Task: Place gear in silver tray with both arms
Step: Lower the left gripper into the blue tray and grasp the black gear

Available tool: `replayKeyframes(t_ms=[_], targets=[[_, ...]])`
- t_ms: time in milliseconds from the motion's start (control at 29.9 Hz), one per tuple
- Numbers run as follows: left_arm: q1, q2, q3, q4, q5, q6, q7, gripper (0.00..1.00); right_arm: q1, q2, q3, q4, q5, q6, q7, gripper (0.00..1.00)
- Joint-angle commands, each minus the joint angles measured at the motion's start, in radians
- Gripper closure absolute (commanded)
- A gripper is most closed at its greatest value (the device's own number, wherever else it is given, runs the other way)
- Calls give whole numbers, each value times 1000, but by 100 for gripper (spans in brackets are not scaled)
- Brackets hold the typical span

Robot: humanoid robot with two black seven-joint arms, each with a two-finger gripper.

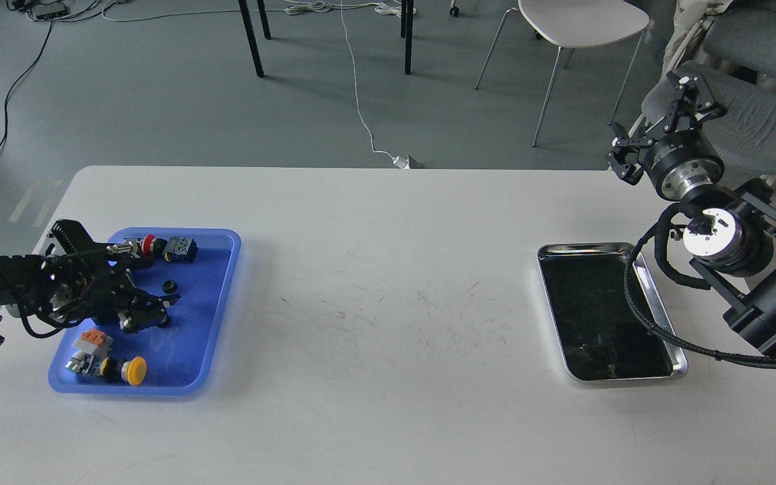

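A small black round part, apparently the gear (pixel 170 285), lies in the blue tray (pixel 219 316) at the left. My left gripper (pixel 151 314) sits low inside the blue tray, jaws apart, with nothing seen between them; the gear lies just ahead of the gap, by its lower finger's tip. The silver tray (pixel 585 248) stands at the right of the table, its dark bottom bare. My right gripper (pixel 655 126) is open and empty, raised past the table's far right corner, above and behind the silver tray.
The blue tray also holds a yellow-capped button (pixel 133 370), an orange-and-grey block (pixel 91 340), a red-tipped part (pixel 147 244) and a small dark module (pixel 182 248). A black cable (pixel 651 330) from my right arm hangs over the silver tray's right rim. Chairs stand beyond the table.
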State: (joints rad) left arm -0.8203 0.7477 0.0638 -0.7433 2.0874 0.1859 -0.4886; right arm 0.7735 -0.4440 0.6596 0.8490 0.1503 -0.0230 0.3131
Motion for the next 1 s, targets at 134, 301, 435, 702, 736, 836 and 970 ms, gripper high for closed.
replayKeyframes(t_ms=[134,301,435,702,736,836,970], targets=[[0,-19,36,54,-4,41,0,33,1,1,-2,-1,-1,0,0,1],[3,-19,33,48,-7,41,0,36,1,1,-5,-2,-1,0,0,1],[3,-21,36,50,-7,41,0,45,0,1,-9,-4,-1,0,0,1],[6,-22,33,45,-7,41,0,51,0,2,-12,-5,-3,2,0,1],[6,-22,33,45,-7,41,0,51,0,2,-14,-5,-3,2,0,1],[6,-22,33,38,-7,41,0,54,0,2,-15,-5,-3,2,0,1],[3,-22,33,38,-7,41,0,55,0,5,-17,-7,-3,2,0,1]])
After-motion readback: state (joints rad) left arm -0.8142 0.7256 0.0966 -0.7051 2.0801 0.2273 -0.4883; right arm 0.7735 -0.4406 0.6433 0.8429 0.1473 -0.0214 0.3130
